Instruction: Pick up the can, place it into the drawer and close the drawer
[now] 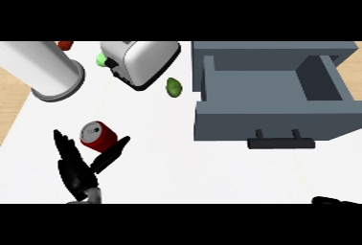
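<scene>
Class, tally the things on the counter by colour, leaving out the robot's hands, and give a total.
White or silver: 2, the toaster and the cylinder.
Red: 2, the can and a small item at the far edge.
Green: 2, one piece right of the toaster, another piece left of it.
Grey: 1, the drawer.
Total: 7.

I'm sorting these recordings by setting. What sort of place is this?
Most likely a kitchen counter: a shiny silver toaster stands on the white countertop, a small green fruit-like item lies beside it, and an open grey drawer unit sits at the right.
</scene>
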Controlling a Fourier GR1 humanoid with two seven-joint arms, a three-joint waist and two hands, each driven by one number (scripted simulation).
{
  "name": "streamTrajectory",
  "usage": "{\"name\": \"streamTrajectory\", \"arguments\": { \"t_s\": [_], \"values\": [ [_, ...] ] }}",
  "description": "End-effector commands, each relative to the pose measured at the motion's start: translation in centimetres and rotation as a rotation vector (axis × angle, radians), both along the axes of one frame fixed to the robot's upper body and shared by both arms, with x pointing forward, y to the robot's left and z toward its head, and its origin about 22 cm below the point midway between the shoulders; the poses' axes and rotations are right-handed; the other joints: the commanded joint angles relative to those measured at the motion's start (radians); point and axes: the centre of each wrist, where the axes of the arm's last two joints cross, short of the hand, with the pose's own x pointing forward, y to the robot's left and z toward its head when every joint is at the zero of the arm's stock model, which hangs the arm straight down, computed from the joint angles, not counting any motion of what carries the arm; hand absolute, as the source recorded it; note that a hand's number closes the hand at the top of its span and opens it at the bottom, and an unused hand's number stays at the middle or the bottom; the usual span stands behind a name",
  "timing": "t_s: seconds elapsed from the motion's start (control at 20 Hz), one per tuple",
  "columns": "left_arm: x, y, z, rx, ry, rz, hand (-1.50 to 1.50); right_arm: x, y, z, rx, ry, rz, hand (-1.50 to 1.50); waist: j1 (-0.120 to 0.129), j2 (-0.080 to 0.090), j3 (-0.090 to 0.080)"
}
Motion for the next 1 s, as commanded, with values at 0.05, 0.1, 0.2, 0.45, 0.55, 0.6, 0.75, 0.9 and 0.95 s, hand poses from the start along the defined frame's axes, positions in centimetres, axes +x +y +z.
{"name": "streamTrajectory", "arguments": {
  "t_s": [0.05, 0.1, 0.2, 0.45, 0.55, 0.6, 0.75, 0.9, 0.95],
  "values": [
    [-0.5, -0.3, -4.0, -0.002, 0.021, 0.026, -1.5, 0.2, -1.3, 0.0, -0.01, 0.018, 0.013, -1.5, -0.002, 0.001, -0.001],
    [0.7, 2.8, -2.5, -0.031, 0.013, 0.02, -1.5, -1.0, 1.2, 0.8, -0.011, -0.006, 0.016, -1.5, 0.0, 0.0, 0.0],
    [-1.3, 2.6, -3.5, -0.025, 0.024, 0.013, -1.5, -0.5, -1.1, 0.6, 0.003, -0.011, 0.001, -1.5, 0.002, 0.0, 0.0],
    [-0.6, 3.3, -6.8, -0.058, 0.01, 0.055, -1.5, -0.6, -1.0, -2.0, -0.011, 0.009, -0.001, -1.5, 0.0, 0.001, 0.0],
    [0.1, 3.8, -6.8, -0.057, 0.02, 0.049, -1.5, -0.2, -2.0, -0.2, -0.019, -0.006, 0.004, -1.5, 0.0, 0.0, 0.0],
    [-0.2, 3.0, -8.0, -0.048, 0.011, 0.043, -1.5, -0.2, -2.1, -0.1, -0.037, 0.019, 0.005, -1.5, -0.001, 0.001, 0.0],
    [-0.3, 2.5, -7.7, -0.043, 0.026, 0.035, -1.5, -1.0, -1.7, 1.2, -0.009, -0.008, 0.01, -1.5, 0.0, 0.0, 0.0],
    [2.5, 5.3, -7.1, -0.065, 0.011, 0.021, -1.5, 0.3, -2.9, 1.8, -0.015, 0.01, -0.013, -1.5, 0.0, 0.001, 0.0],
    [2.4, 5.7, -8.5, -0.053, -0.022, 0.035, -1.5, -1.1, -0.3, 0.4, -0.002, 0.002, 0.007, -1.5, -0.005, 0.002, 0.0]
  ]
}}
